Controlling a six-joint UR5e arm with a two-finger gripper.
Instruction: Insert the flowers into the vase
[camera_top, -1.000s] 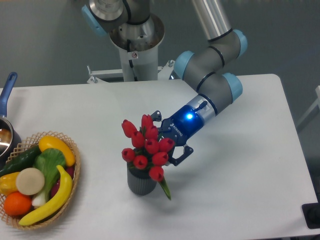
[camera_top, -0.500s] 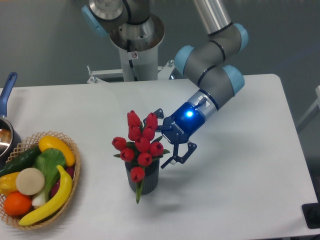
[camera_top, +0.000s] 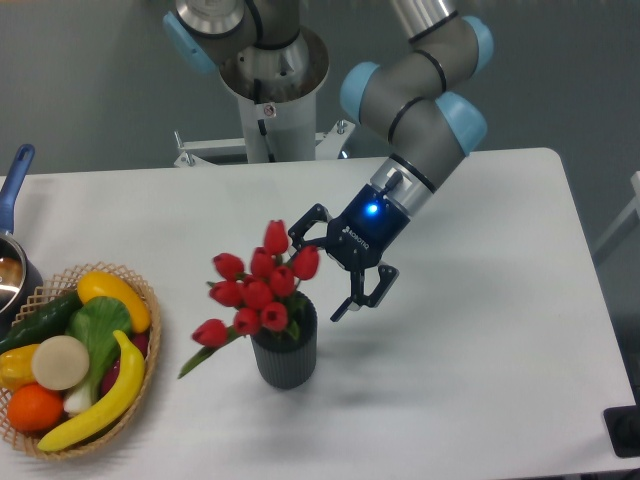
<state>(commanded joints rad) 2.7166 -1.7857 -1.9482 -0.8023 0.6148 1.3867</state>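
The flowers (camera_top: 255, 294), a bunch of red tulips with green stems and leaves, stand in the vase (camera_top: 285, 351), a small dark grey ribbed cylinder on the white table. The bunch leans to the left, with one bloom and a leaf hanging low at the left. My gripper (camera_top: 318, 268) is open just right of the bunch, above the vase's right rim. Its fingers are spread and hold nothing. One upper finger lies close to the rightmost tulip; I cannot tell whether it touches.
A wicker basket (camera_top: 146, 340) of fruit and vegetables stands at the front left. A metal pot with a blue handle (camera_top: 14, 185) is at the left edge. The robot base (camera_top: 270, 90) stands behind the table.
My gripper has let go of the flowers, opened and shifted only slightly. The bunch has swung over in the vase and now leans left.
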